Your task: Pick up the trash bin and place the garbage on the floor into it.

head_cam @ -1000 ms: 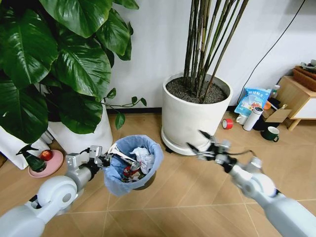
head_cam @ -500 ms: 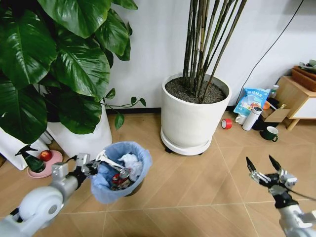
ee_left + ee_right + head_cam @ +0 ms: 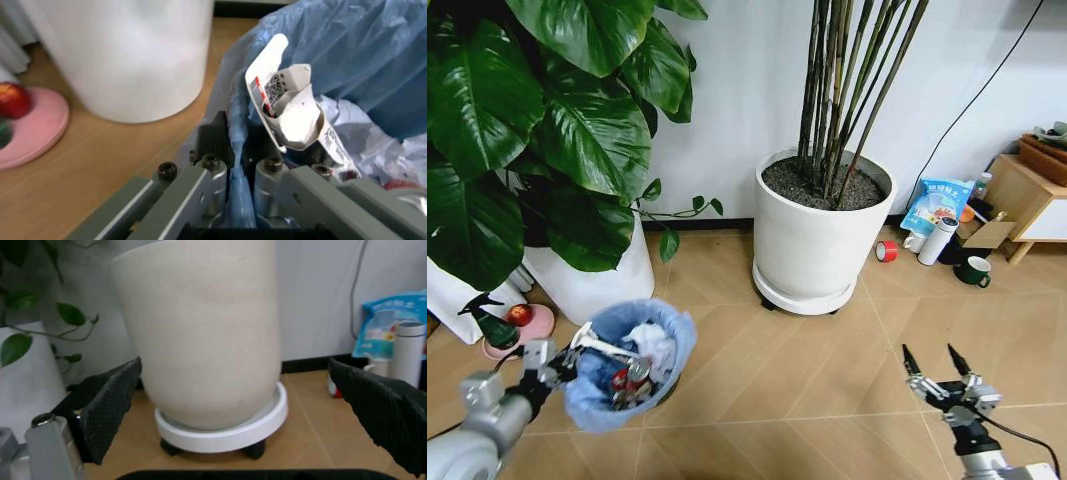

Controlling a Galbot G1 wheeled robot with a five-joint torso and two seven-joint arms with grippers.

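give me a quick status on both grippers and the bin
Left gripper shut on trash bin rim, garbage inside. Right gripper open, empty, low over floor.

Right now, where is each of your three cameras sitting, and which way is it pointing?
Head view: on my head, looking forward and down at the chevron wooden floor; both hands show, left hand, right hand.
Left wrist view: on my left wrist, looking along its shut fingers into the small blue-bagged trash bin.
Right wrist view: on my right wrist, facing the tall white plant pot between open fingers.
Shared: head and right wrist views both show that pot.
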